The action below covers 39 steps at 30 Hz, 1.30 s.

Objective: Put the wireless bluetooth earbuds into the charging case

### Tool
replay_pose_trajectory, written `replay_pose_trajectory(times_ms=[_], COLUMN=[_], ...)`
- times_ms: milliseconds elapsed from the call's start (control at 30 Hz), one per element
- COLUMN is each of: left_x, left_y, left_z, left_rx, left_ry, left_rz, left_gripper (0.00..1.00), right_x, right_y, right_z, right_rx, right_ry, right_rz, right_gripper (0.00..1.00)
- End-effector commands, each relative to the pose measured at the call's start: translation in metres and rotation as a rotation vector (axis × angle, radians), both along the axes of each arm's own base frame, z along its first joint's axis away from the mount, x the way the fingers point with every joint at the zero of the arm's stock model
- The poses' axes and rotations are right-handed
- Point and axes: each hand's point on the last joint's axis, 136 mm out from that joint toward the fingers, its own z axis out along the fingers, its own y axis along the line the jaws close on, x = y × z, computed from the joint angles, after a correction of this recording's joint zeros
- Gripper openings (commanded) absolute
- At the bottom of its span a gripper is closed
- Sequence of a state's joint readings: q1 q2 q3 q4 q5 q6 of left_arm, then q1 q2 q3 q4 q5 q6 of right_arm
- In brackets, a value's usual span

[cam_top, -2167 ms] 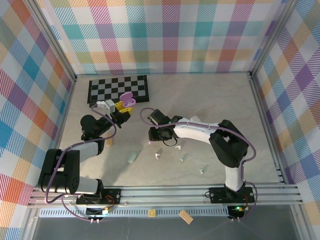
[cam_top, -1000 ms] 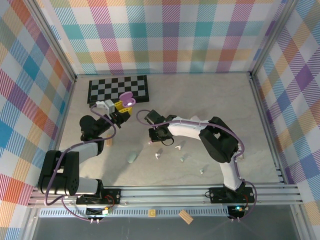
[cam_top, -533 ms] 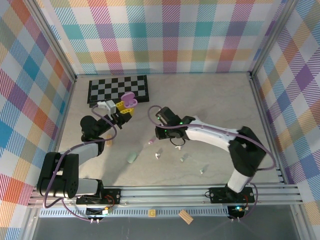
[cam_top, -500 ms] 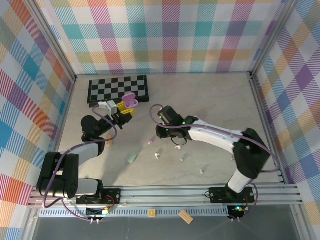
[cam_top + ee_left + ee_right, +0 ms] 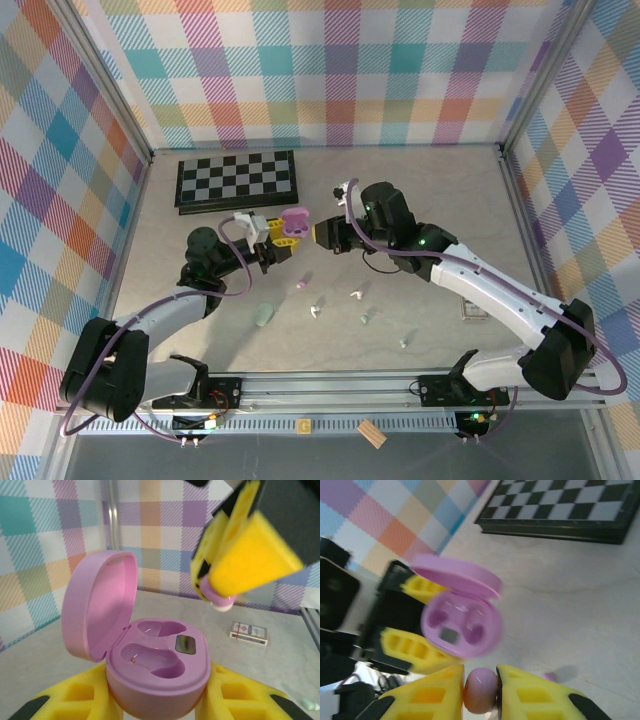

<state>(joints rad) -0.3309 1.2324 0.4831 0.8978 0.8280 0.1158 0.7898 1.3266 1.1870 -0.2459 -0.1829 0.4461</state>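
Right gripper (image 5: 322, 235) pinches a purple earbud (image 5: 480, 690) at 3 o'clock of the open case (image 5: 294, 218), just apart from it — left gripper (image 5: 282, 238) clamps the case's base. Bare table (image 5: 430, 180) lies open toward 12 and 2; chessboard (image 5: 236, 180) bounds 10. Earbud's stem is hidden in the grip; loose earbuds (image 5: 352, 295) at 5 are too small to detail

chessboard (image 5: 236, 181) and earbuds (image 5: 315, 311) on table (image 5: 430, 190)
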Motion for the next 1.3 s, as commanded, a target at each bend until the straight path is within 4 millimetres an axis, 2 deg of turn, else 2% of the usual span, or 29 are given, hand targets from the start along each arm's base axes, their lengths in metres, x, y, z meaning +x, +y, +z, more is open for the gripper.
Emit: replay_pose_trajectory(times_ms=[0,167,667,967,1267], left_x=[-0.010,-0.014,-0.019,-0.023,-0.019], left_y=[-0.010,-0.016,-0.018,-0.018,-0.019], left_z=[0.017,0.019,0.027,0.033,0.037], left_rx=[0.009,0.007,-0.015,-0.025,-0.034], left_ry=[-0.068,-0.071,-0.050,-0.060,-0.069], left_rz=[-0.045,-0.063,-0.092,-0.109,-0.107], left_gripper=[0.33,0.33,0.33,0.33,0.33], right_x=[-0.007,-0.006,0.005,0.011,0.012], right_y=[0.011,0.015,0.016,0.015,0.016], right_z=[0.037,0.041,0.022,0.015,0.012], right_rx=[0.090,0.105,0.057,0.030,0.026], right_ry=[-0.067,-0.068,-0.062,-0.069,-0.063], right_rz=[0.090,0.107,0.071,0.048,0.049], right_gripper=[0.23,0.23,0.23,0.23,0.24])
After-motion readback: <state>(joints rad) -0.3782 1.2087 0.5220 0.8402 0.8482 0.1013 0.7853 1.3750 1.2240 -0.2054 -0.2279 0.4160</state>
